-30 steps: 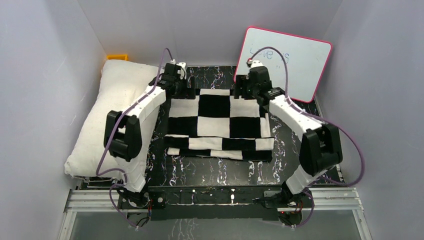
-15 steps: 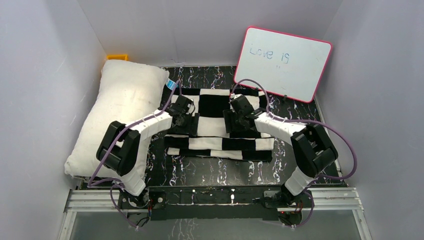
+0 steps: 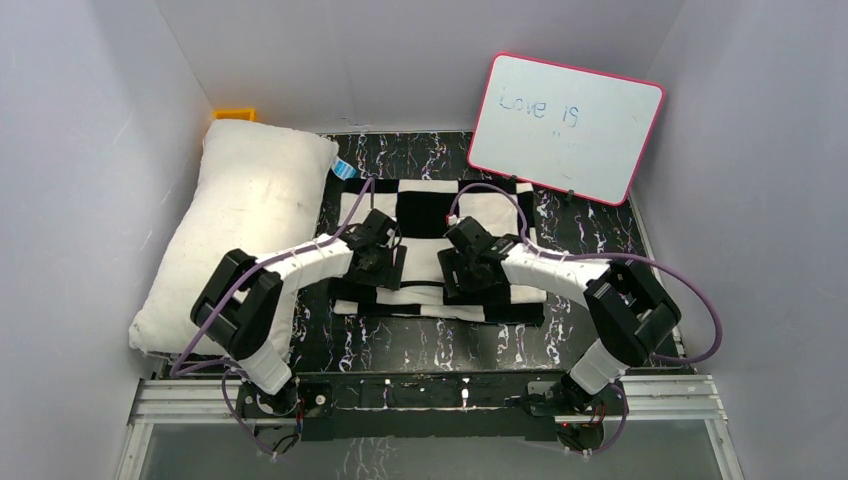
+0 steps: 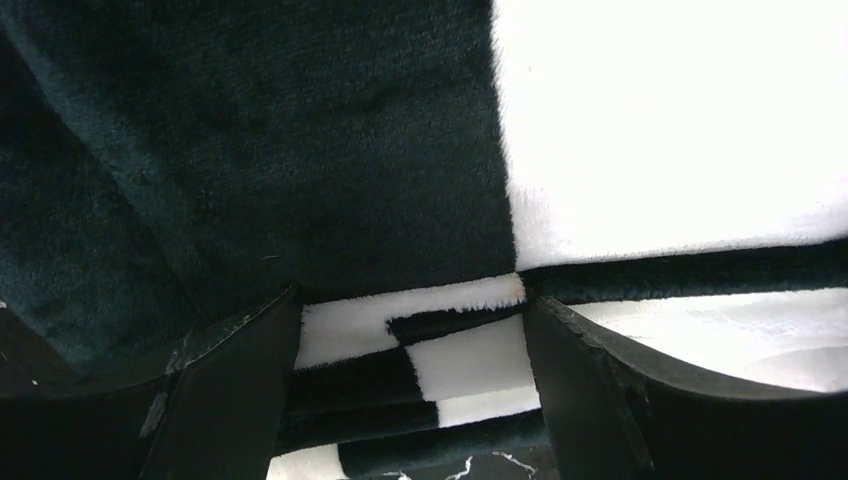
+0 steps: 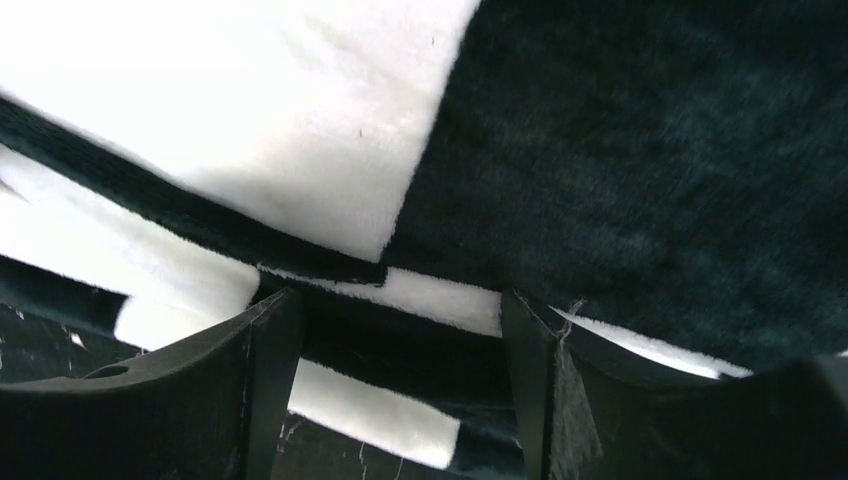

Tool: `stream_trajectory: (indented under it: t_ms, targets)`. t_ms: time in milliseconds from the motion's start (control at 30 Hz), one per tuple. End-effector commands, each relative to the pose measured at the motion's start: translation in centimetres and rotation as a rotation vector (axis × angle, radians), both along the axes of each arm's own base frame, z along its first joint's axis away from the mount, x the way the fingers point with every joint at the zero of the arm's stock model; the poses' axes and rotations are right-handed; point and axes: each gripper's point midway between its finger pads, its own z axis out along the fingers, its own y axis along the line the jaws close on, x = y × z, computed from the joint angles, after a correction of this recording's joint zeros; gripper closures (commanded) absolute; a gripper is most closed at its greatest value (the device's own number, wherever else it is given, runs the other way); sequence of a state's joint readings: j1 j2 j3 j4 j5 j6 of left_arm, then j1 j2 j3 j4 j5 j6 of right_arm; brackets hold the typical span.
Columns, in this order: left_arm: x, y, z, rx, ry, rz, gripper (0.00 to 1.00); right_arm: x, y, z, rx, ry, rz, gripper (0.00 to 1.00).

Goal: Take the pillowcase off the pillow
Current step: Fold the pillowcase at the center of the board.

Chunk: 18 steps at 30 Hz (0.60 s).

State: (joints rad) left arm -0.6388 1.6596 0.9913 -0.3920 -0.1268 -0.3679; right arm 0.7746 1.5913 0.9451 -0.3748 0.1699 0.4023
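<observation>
White pillow (image 3: 240, 235) lies well off to the left of the left tool (image 3: 377, 266), the checked pillowcase (image 3: 432, 208) lies flat right under it and under the right tool (image 3: 468, 276), both mostly open, so they should lift straight up without snagging cloth.

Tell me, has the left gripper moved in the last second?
Yes. Judged against the pillow, the left gripper has drawn back toward the robot, from the far edge of the pillowcase to its near folded part.
</observation>
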Motion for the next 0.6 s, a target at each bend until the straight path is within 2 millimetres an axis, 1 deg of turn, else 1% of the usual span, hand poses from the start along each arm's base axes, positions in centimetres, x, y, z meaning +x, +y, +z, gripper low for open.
stream_trajectory:
  t_ms: [0,100,300,367,467,567]
  targets:
    - [-3.5,0.4,0.7,-0.053,0.069,0.025,0.21,-2.8,-0.3,0.8,0.015,0.045,-0.008,0.22]
    - [-5.1,0.3,1.5,-0.096,0.088,0.041,0.21,-4.5,-0.4,1.3,0.03,0.073,-0.004,0.22]
    - [-7.3,0.5,4.3,-0.171,0.079,0.074,0.2,-8.4,-0.5,2.9,0.065,0.133,0.001,0.22]
    - [-8.5,0.1,5.0,-0.22,0.108,0.067,0.2,-9.5,-0.7,3.2,0.071,0.155,0.002,0.21]
    - [-10.7,0.1,5.1,-0.262,0.168,0.067,0.2,-11.1,-1.8,3.0,0.069,0.193,-0.015,0.21]
    - [-13.3,1.6,4.3,-0.248,0.226,0.104,0.19,-12.6,-2.9,3.0,0.078,0.225,-0.037,0.21]
